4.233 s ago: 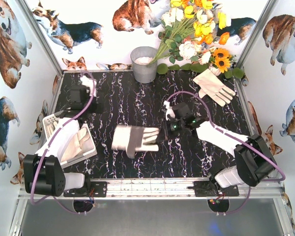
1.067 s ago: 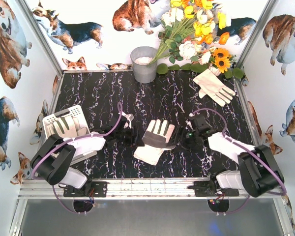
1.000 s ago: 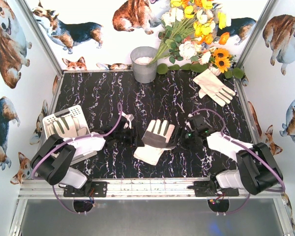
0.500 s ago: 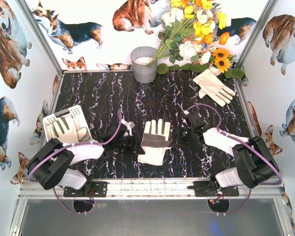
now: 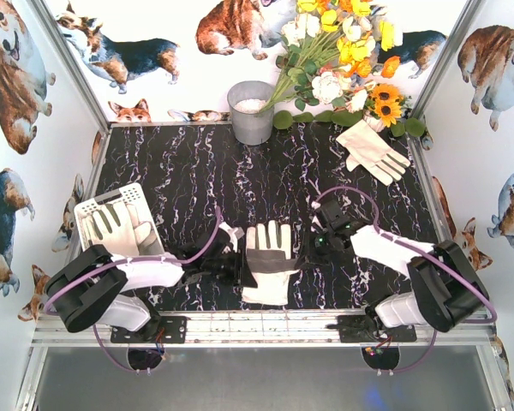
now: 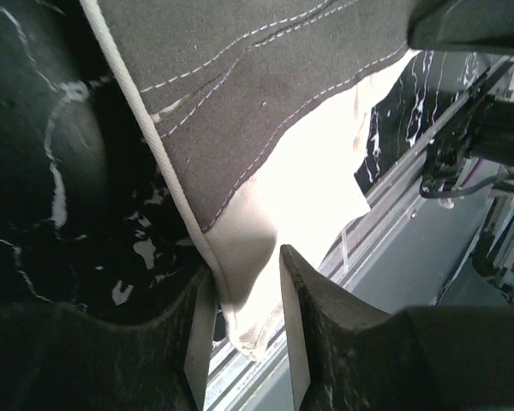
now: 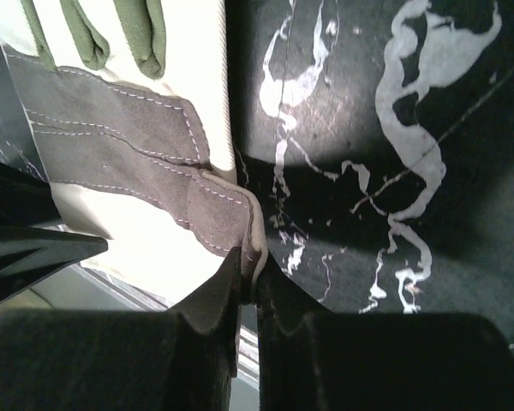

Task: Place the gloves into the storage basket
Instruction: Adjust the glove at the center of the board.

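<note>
Shifted nearer the front edge of the black marbled table [image 5: 188, 171] and turned fingers-up since a second ago, the middle glove [image 5: 268, 265] lies between both arms. The white storage basket [image 5: 107, 195] already holds at least one glove [image 5: 124, 224]; another glove [image 5: 373, 152] waits back right. The left gripper [image 6: 244, 317] is still parted around the middle glove's cuff, and the right gripper [image 7: 248, 274] clamps its side edge.

A lab test booth, with corgi-print walls [image 5: 34, 128] and aluminium frame [image 5: 265, 324].

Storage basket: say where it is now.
In the top view, the storage basket sits at the left edge of the table, a glove inside it, left of the centre glove.
</note>
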`<action>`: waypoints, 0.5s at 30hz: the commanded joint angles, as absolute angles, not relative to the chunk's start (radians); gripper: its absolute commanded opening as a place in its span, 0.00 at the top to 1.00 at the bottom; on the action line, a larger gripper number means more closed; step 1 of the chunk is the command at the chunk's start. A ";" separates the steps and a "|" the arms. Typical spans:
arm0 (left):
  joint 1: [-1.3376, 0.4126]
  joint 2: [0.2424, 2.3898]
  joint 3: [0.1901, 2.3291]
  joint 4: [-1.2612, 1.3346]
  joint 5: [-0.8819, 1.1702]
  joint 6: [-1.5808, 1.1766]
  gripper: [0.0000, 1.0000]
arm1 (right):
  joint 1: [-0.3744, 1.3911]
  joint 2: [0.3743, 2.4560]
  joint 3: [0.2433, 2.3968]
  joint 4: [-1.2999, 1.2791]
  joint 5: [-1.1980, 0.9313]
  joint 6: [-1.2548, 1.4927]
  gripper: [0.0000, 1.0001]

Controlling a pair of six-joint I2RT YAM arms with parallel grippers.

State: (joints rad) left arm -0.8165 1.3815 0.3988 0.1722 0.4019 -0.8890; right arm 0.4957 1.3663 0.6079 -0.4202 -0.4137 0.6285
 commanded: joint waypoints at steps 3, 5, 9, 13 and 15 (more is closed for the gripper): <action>-0.870 1.409 0.375 0.094 0.379 -0.901 0.70 | 0.502 1.272 0.612 -0.487 -0.360 0.609 1.00; -0.877 1.418 0.382 0.095 0.363 -0.900 0.70 | 0.502 1.269 0.613 -0.488 -0.356 0.613 1.00; -0.882 1.419 0.397 0.075 0.340 -0.891 0.62 | 0.502 1.278 0.616 -0.497 -0.349 0.614 1.00; -0.883 1.373 0.409 -0.005 0.276 -0.878 0.48 | 0.502 1.268 0.631 -0.527 -0.328 0.607 0.79; -0.884 1.326 0.425 -0.072 0.216 -0.856 0.36 | 0.502 1.246 0.654 -0.557 -0.305 0.593 0.63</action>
State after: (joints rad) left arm -0.8810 1.3655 0.4267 0.1421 0.3882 -0.9222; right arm 0.4976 1.2907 0.6079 -0.5159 -0.3542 0.6247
